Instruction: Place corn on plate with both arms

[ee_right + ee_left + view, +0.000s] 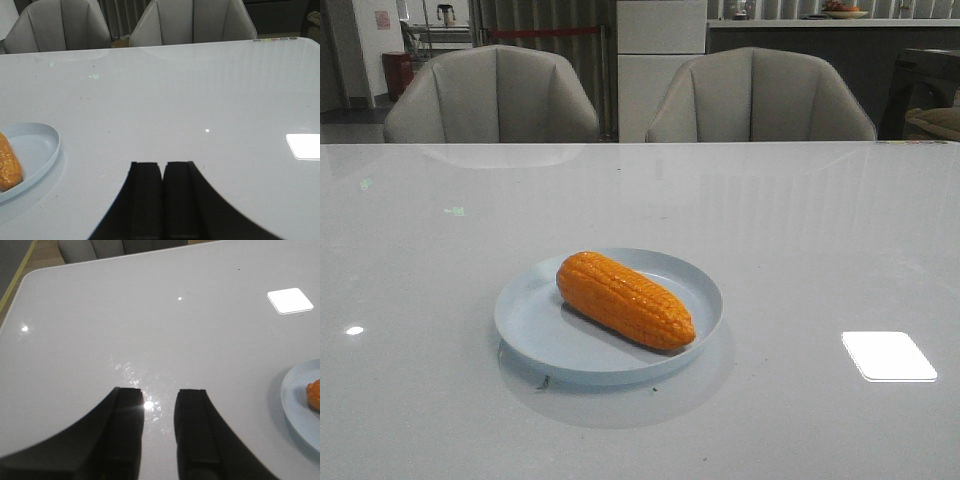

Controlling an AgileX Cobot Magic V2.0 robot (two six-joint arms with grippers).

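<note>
Bumpy orange tapered corn (623, 299) lay diagonally on glossy pale-blue round plate (534, 330). Left tool (159, 397) hovered over table (800, 230), fingers apart; right tool (162, 170) fingers together.

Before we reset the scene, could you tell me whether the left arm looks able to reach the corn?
Probably yes: the left hand is open and empty, with only bare table between it and the corn on the plate.

You find no readable text, label or number here. A wall notice (383, 19) is too blurred.
</note>
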